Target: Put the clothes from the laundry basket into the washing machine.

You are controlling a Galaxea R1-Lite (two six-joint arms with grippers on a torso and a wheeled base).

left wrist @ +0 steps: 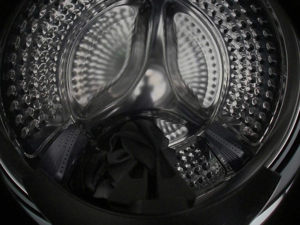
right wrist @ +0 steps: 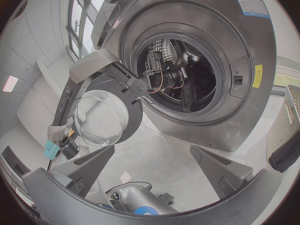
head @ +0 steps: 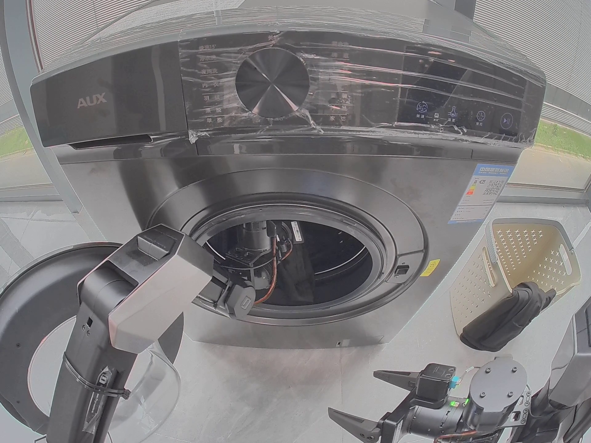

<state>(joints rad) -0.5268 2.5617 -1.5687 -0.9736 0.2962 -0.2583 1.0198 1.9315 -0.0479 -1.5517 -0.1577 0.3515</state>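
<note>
one dark garment is lying inside the silver washing machine, a second garment draping the cream perforated basket. right gripper is gaping; left gripper: nearly closed.

The washer is brushed silver-grey with a glossy black panel. Its drum is shiny steel, dimpled all over; the clothes in it are dark grey. The basket is cream, dotted with small holes, its garment black. The sticker is yellow.
</note>
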